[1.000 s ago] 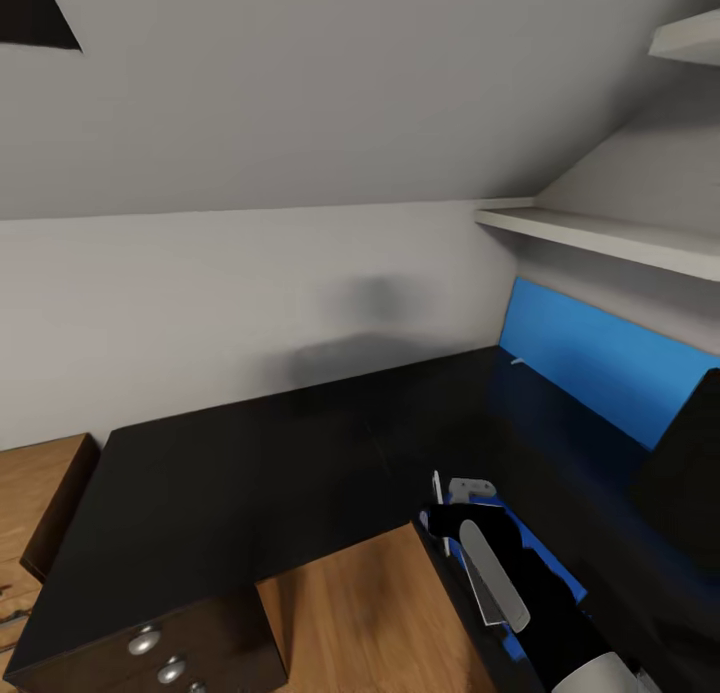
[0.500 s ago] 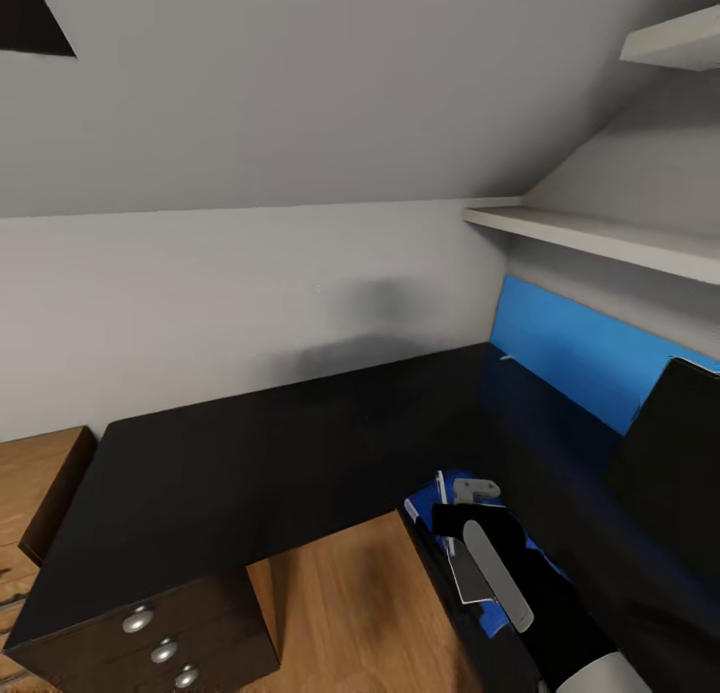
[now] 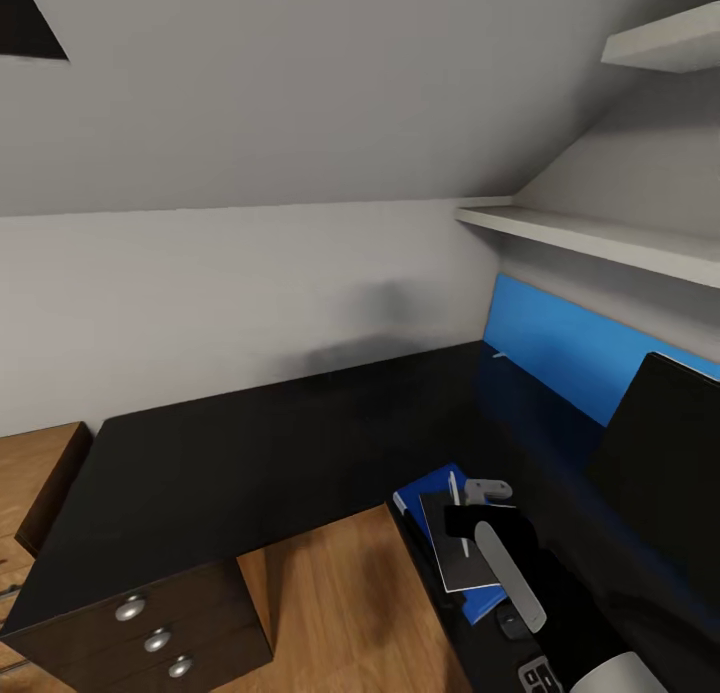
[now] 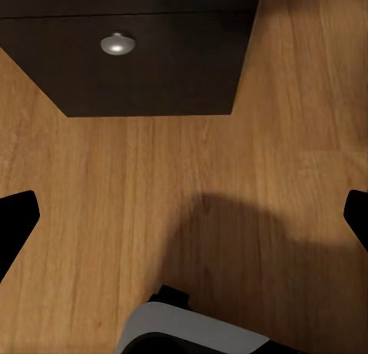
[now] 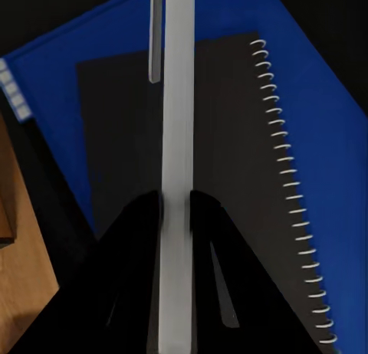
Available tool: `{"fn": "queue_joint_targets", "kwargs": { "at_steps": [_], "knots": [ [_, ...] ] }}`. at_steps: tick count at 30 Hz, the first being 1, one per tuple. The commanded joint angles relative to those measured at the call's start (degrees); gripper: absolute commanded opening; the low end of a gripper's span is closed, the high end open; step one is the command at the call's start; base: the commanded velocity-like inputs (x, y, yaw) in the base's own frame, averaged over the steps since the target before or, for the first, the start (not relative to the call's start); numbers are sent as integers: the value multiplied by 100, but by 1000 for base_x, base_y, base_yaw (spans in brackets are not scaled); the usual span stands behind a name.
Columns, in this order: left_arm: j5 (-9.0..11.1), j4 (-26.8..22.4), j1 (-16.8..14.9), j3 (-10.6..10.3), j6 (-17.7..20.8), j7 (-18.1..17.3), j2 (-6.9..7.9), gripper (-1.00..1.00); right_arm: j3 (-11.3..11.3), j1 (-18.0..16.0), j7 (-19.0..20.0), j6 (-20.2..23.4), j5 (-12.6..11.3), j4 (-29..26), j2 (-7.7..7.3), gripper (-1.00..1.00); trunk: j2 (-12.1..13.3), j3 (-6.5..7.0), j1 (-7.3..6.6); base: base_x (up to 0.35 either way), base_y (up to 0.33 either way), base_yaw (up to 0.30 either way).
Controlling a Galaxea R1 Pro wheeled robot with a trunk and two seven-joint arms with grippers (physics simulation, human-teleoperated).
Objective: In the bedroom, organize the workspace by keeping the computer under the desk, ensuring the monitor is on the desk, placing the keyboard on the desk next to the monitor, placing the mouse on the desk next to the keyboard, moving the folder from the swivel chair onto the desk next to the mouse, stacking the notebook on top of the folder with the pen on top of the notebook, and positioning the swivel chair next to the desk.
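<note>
With its two black fingers pinched narrowly on the pen (image 5: 178, 101), the right gripper (image 5: 176, 208) hangs over the notebook (image 5: 222, 178), which lies flat on the blue folder (image 5: 307, 70). In the wrist camera the pale stick runs straight out between the fingertips, its clip showing near the far end, and the notebook's wire spiral runs along one edge.

From the head camera, the right gripper (image 3: 478, 518) sits above the stack at the near edge of the desk (image 3: 250, 443), the pen (image 3: 455, 493) reaching across the notebook (image 3: 450, 548) and the folder (image 3: 415, 498) showing blue around it. The monitor (image 3: 660, 453) stands just beyond, against the desk's blue panel.

The step in hand appears to be the last of the stacking: laying the pen on the notebook. Whether it already rests there cannot be told. The next move likely calls for parting the fingers gently so the pen does not roll.

The left gripper (image 4: 184, 216) points at the wooden floor (image 4: 268, 139), fingers spread wide and holding nothing.
</note>
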Motion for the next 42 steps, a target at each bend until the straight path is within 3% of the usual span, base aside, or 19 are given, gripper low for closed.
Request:
{"fn": "queue_joint_targets", "kwargs": {
  "at_steps": [1, 42],
  "knots": [
    [-62, 0, -4, 13, -12, 53, -2, 100, 17, -6, -53, 4, -68, -4, -9, -100, -6, -7, 1, -4, -6, 0],
    [-53, 0, -2, 13, -16, 55, 7, 100, 17, -6, -53, -443, -31, 577, -5, -100, -6, -7, 1, 0, 0, 0]
  ]
}}
